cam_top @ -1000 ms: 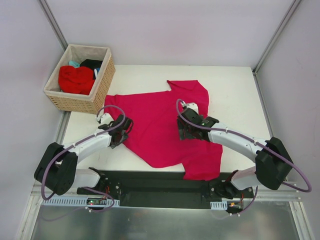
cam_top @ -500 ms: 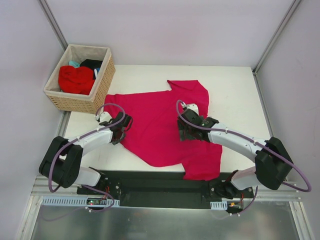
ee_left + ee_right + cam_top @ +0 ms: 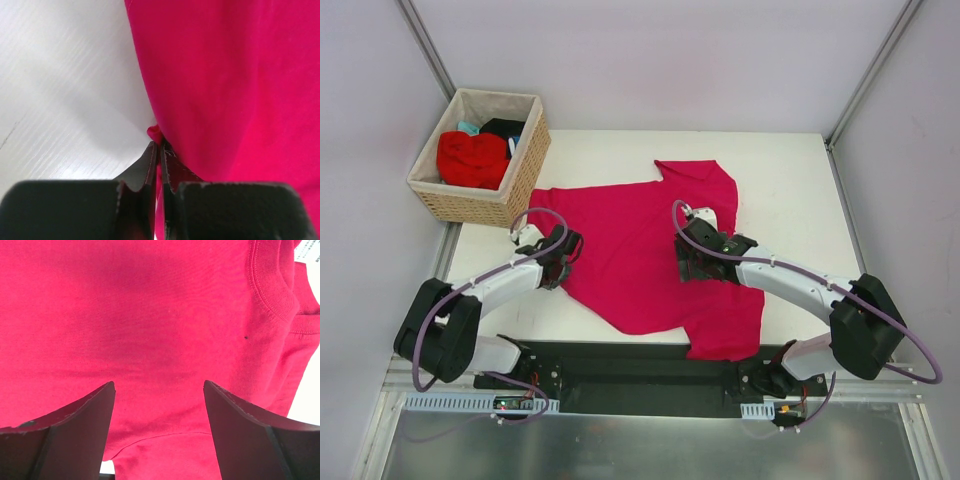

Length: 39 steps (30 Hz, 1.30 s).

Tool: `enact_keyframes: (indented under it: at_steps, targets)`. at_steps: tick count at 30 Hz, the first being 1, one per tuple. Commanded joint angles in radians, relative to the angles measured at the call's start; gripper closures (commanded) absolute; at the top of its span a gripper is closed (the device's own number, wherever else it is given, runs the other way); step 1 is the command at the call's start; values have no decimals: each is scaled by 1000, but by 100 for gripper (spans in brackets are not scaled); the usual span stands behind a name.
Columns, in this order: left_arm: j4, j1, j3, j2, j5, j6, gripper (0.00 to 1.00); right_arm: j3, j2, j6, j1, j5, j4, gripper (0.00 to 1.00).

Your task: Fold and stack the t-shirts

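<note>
A large crimson-pink t-shirt (image 3: 640,250) lies spread on the white table (image 3: 790,190), partly folded over itself at the front right. My left gripper (image 3: 560,262) is shut on the shirt's left edge (image 3: 155,132), with a pinch of cloth between the fingertips. My right gripper (image 3: 692,262) stands open low over the middle of the shirt (image 3: 150,315), its fingers (image 3: 75,425) wide apart with nothing between them. The ribbed neckline (image 3: 270,290) and a white label (image 3: 307,250) show at the upper right of the right wrist view. More t-shirts, red (image 3: 472,158), black (image 3: 503,128) and teal (image 3: 468,128), lie in the basket.
A woven wicker basket (image 3: 525,170) stands at the table's back left corner, just left of the shirt. Bare white table (image 3: 60,90) lies left of the held edge. Enclosure walls and metal posts ring the table.
The left gripper has shifted slightly toward the shirt's left edge and closed on it. The right arm has not moved.
</note>
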Motion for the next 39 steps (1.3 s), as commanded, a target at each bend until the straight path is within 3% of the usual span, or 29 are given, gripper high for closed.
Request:
enact_keyframes:
  at_steps: [1,11,22,33,38,39]
  targets:
    - [-72,10,-24,-112,45,-17,100,-2,3,4,5,9,12,25]
    - [-328,9,-6,-415,42,-51,100,4,9,11,15,-13,32,25]
    - [-638,9,26,-516,-4,-180,100,7,-21,4,23,-4,23,25]
    - [-971,9,109,-765,13,-301,100,19,-11,-9,26,-22,35,25]
    - [-971,6,105,-777,42,-309,100,35,5,-14,34,-27,34,25]
    - [-971,6,108,-771,42,-309,95,35,5,-12,34,-28,37,25]
